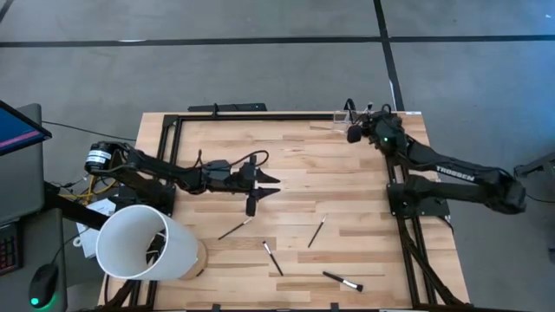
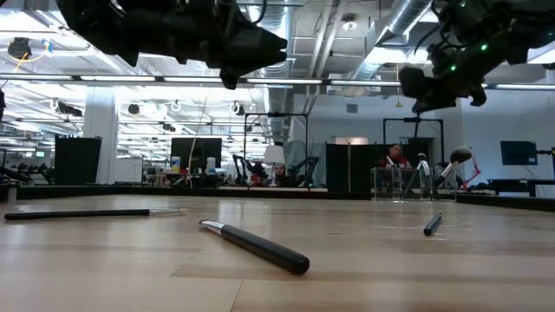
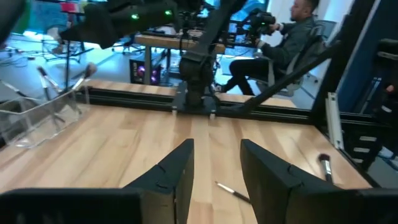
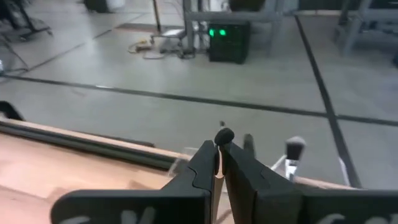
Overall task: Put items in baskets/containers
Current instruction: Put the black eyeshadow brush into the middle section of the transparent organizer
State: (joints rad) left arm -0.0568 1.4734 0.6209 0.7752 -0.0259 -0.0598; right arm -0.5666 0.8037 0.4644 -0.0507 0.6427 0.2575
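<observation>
Several brushes (image 1: 343, 111) are already stood in the clear holder (image 1: 338, 116) at upper right; the right gripper (image 1: 355, 133), jaws clenched on a brush, hovers there. Four brushes (image 1: 317, 230) are left on the desk (image 1: 347, 182); the left gripper (image 1: 269, 185) is released.

left gripper (image 1: 270, 185) parted, right gripper (image 1: 354, 132) pinched

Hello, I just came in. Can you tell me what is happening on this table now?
Two robot arms are collecting makeup brushes into a small clear holder at the far right corner of the wooden table. The right claw is above that holder, shut on a brush standing between its fingers. The left claw is open and empty over the middle of the table. Four loose brushes lie on the near part, and a big white tub stands at the near left corner.
</observation>
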